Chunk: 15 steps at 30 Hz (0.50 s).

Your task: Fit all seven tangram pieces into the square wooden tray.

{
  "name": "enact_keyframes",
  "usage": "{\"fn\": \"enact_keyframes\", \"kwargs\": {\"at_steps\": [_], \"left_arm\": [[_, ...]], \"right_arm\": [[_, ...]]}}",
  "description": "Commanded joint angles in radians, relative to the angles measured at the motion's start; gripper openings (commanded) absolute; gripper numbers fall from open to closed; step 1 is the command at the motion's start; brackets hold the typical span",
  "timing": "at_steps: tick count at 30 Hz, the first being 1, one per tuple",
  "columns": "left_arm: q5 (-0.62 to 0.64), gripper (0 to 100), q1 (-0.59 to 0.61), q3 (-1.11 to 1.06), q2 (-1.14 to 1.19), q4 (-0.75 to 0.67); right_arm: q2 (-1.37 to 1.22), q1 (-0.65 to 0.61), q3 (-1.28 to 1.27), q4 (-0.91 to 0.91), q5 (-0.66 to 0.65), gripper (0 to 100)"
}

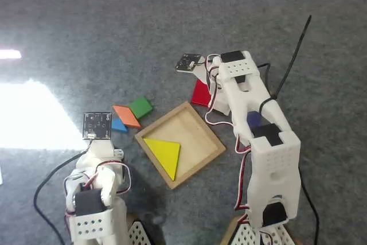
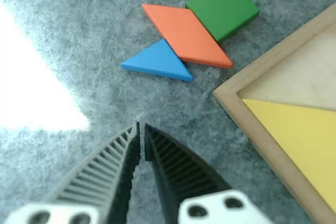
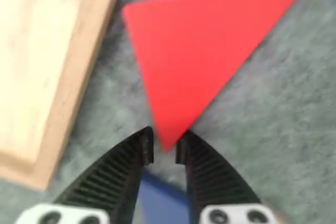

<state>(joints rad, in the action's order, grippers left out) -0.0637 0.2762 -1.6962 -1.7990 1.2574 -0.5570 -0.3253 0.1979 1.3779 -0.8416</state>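
Here, a corner of the flat red triangular piece [image 3: 199,51] is between the slightly open right jaws, just beside the square wooden tray [image 3: 47,77]. The left jaws are closed and empty; the small blue triangle [image 2: 157,61], orange parallelogram [image 2: 186,35] and green square [image 2: 223,6] are seen ahead of them.
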Motion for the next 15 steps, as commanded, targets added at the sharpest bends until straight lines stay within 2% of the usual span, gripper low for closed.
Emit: {"fn": "enact_keyframes", "kwargs": {"at_steps": [1,4,7,9,12,15], "left_arm": [[0.002,1,0.008,0.013,-0.018,0.003],[0.002,1,0.008,0.013,-0.018,0.003],[0.002,1,0.008,0.013,-0.018,0.003],[0.002,1,0.008,0.013,-0.018,0.003],[0.002,1,0.008,0.013,-0.018,0.003],[0.002,1,0.008,0.013,-0.018,0.003]], "right_arm": [[0.154,0.031,0.025,0.104,0.017,18.8],[0.245,0.039,0.025,0.061,0.092,28.5],[0.289,-0.05,0.017,-0.082,0.279,34.4],[0.263,-0.117,0.021,-0.124,0.356,35.9],[0.18,-0.174,0.025,-0.156,0.367,36.0],[0.085,-0.168,0.025,-0.236,0.404,36.1]]}}
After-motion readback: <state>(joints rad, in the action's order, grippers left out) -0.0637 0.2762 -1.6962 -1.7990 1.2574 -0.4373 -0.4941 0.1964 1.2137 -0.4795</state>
